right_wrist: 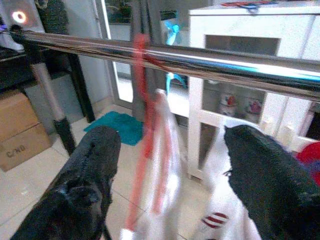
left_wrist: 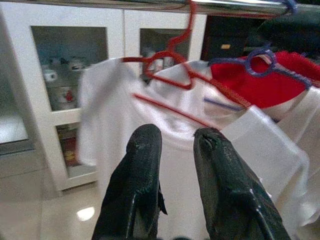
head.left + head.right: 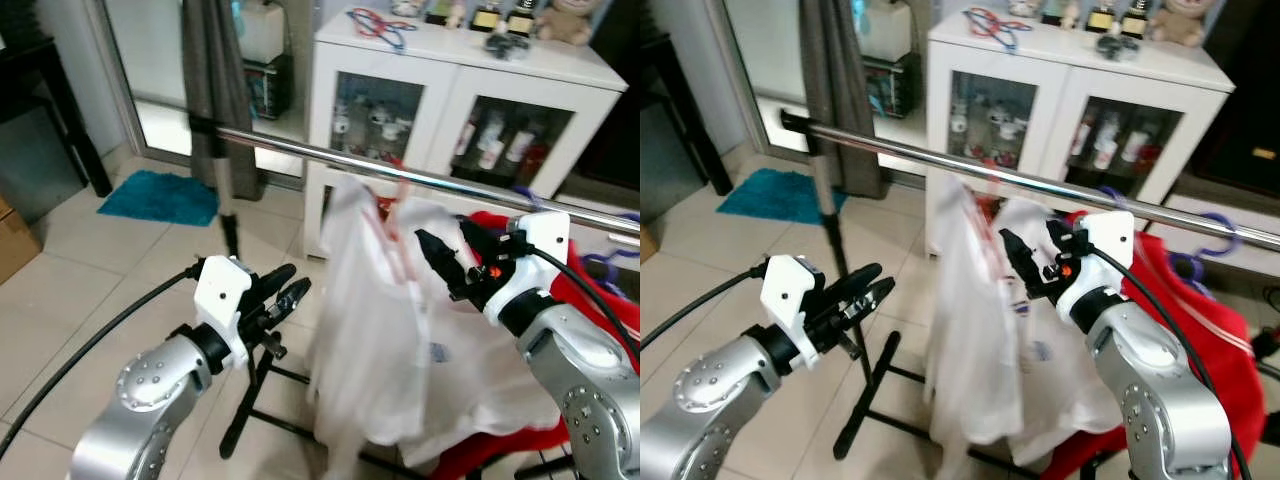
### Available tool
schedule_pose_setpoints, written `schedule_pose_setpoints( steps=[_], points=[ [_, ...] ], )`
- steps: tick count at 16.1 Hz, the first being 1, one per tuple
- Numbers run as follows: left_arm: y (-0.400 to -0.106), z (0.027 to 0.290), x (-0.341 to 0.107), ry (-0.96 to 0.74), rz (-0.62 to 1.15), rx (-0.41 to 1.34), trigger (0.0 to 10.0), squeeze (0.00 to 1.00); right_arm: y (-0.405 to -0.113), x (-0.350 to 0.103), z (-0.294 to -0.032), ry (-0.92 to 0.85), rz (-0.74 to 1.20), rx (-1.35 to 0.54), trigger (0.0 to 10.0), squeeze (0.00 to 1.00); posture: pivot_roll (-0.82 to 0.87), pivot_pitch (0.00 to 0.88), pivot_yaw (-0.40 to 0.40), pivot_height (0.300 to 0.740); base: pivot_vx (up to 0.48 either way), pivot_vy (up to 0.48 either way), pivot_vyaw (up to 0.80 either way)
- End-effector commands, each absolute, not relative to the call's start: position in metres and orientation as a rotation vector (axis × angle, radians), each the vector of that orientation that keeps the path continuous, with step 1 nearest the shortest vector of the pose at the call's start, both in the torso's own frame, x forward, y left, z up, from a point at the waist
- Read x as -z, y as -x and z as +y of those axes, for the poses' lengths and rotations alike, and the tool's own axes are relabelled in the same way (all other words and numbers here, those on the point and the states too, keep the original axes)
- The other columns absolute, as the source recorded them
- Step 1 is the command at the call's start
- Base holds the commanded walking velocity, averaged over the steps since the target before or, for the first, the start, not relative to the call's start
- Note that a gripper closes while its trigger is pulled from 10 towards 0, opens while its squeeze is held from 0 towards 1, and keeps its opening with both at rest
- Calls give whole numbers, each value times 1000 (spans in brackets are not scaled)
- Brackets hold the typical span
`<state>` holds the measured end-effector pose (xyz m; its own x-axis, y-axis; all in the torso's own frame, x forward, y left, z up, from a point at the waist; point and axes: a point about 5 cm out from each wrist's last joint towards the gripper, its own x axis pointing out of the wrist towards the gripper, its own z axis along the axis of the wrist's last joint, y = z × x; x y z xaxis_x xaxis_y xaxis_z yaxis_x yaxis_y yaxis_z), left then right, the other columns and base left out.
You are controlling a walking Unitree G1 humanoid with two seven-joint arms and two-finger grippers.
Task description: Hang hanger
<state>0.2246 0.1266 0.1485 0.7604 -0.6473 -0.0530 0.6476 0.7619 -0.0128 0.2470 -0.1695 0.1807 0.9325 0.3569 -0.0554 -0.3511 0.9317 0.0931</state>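
A red hanger (image 2: pixel 170 59) carrying a white shirt (image 3: pixel 375 330) hangs by its hook (image 1: pixel 142 50) on the silver rail (image 3: pixel 300 150). My right gripper (image 3: pixel 452 256) is open, level with the shirt's collar and just right of the hanger's neck, a little below the rail. Its fingers (image 1: pixel 95 160) stand wide apart with the hanger's red wire and the shirt a short way beyond them, and nothing is held. My left gripper (image 3: pixel 288 285) is lower, left of the shirt and pointing at it. It is open by a narrow gap with nothing between its fingers (image 2: pixel 145 150).
A red garment (image 3: pixel 590 275) on a purple hanger (image 2: pixel 260 65) hangs further right on the rail. The rack's black stand (image 3: pixel 260 390) is below my left gripper. Behind are a white glass-door cabinet (image 3: pixel 450 90), a grey curtain (image 3: pixel 215 80), a teal mat (image 3: pixel 160 195) and a cardboard box (image 1: pixel 22 130).
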Motion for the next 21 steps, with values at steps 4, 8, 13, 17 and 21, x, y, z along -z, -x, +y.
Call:
schedule_pose_setpoints(
  steps=[4, 8, 13, 17, 21],
  points=[
    [-223, 124, -154, -19, 37, 736, 10000, 0, -245, -189, -169, -57, 40, -408, 10000, 1000, 80, 0, -34, 740, 0, -259, 0],
    [-217, 120, -153, -18, 77, 851, 10000, 0, -250, -187, -176, 22, 145, -405, 10000, 1000, 84, 0, -29, 740, 0, 0, 0],
    [-207, 116, -155, 1, 115, 987, 10000, 0, -259, -190, -199, 70, 258, -335, 10000, 1000, 83, 0, -21, 740, 0, 0, 0],
    [-207, 114, -155, 0, 127, 1029, 10000, 0, -279, -181, -219, 126, 366, -199, 10000, 1000, 88, 0, -19, 740, 0, 0, 0],
    [-206, 115, -155, -1, 133, 1035, 10000, 0, -289, -180, -228, 40, 407, -166, 10000, 0, 94, 0, -26, 740, 0, 0, 0]
  ],
)
